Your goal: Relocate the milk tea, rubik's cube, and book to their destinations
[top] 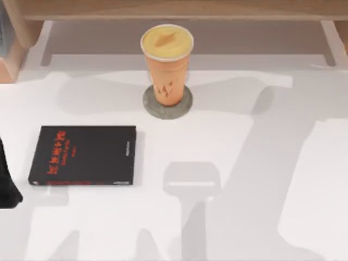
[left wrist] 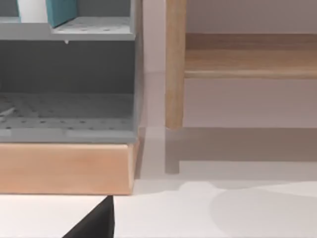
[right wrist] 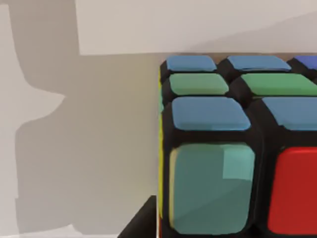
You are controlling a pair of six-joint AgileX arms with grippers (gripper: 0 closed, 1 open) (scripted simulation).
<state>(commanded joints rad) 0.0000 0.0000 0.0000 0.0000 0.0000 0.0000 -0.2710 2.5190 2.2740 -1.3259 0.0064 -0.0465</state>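
Note:
The milk tea (top: pixel 167 62), a tall orange cup with a pale yellow lid, stands upright on a round grey coaster (top: pixel 185 106) at the back middle of the table. The rubik's cube (right wrist: pixel 233 148) looms very close in the right wrist view, over a white surface; a dark edge of my right gripper (right wrist: pixel 141 223) shows just beside its lower corner. The book (left wrist: pixel 62 10), black, lies flat on the table; a light blue thing stands on the upper level of a grey rack (left wrist: pixel 69 29) in the left wrist view. My left arm (top: pixel 6 185) is a dark shape at the table's left edge.
The black book with red lettering (top: pixel 81 155) lies flat on the left half of the table, next to my left arm. A wooden shelf (top: pixel 174 11) runs along the back edge. The grey rack rests on a wooden base (left wrist: pixel 64 166) beside a wooden post (left wrist: pixel 175 64).

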